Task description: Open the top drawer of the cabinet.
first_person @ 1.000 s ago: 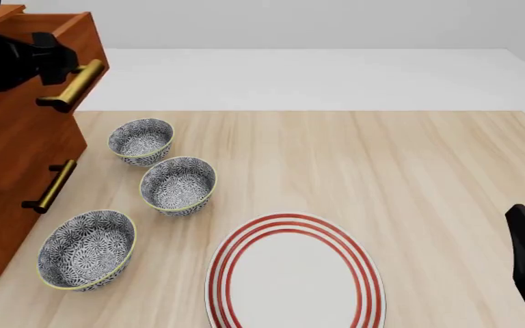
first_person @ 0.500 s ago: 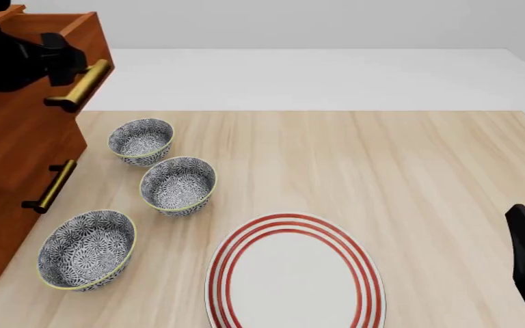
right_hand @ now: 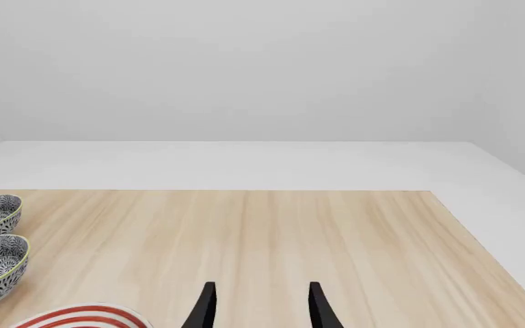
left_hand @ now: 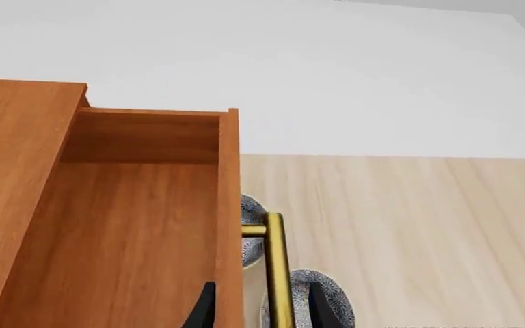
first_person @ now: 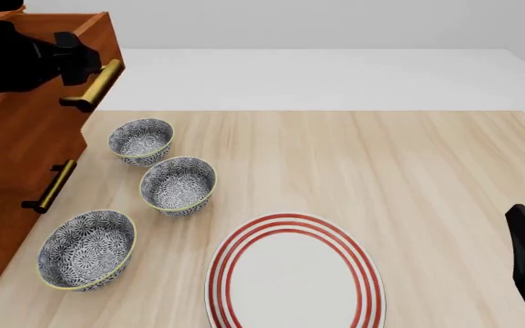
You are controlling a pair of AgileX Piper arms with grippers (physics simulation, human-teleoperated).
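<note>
The left claw [first_person: 78, 58], closed on the handle [first_person: 92, 85], has drawn the top drawer [left_hand: 126, 225] further out of the cabinet [first_person: 11, 178]; it's only partly open

Both arms matte black, blocky; left pincer [first_person: 82, 60] and right pincer [right_hand: 259, 307] with slim tapered black fingers.

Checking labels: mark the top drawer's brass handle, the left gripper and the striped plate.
top drawer's brass handle [first_person: 96, 87], front view, mid-bar.
left gripper [left_hand: 255, 309], left wrist view, between fingertips straddling the handle.
striped plate [first_person: 294, 280], front view, white centre.
</note>
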